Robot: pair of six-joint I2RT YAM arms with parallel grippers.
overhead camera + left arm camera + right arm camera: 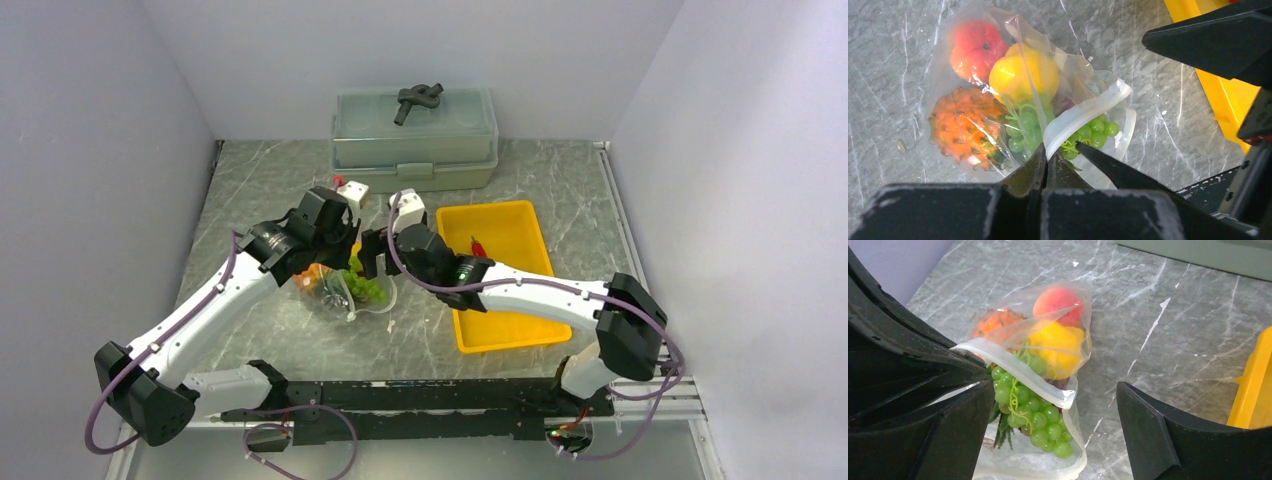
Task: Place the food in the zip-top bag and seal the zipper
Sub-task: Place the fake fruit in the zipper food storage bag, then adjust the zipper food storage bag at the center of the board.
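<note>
Grey marbled table (420, 330) carries the zip-top bag (355, 295) near its middle, with a yellow tray (500, 340) at the bag's 3 o'clock and a grey-green lidded box (415, 140) at its 12 o'clock. Peach (973, 47), lemon (1020, 75) and pineapple (963, 125) lie inside, and grapes (1093, 132) sit at the mouth. The left hand (1048, 157) pinches the zipper (1083, 112). The right hand (1055, 387) hangs over the mouth, fingers spread wide, holding nothing. A red chili (478, 245) lies in the tray.
</note>
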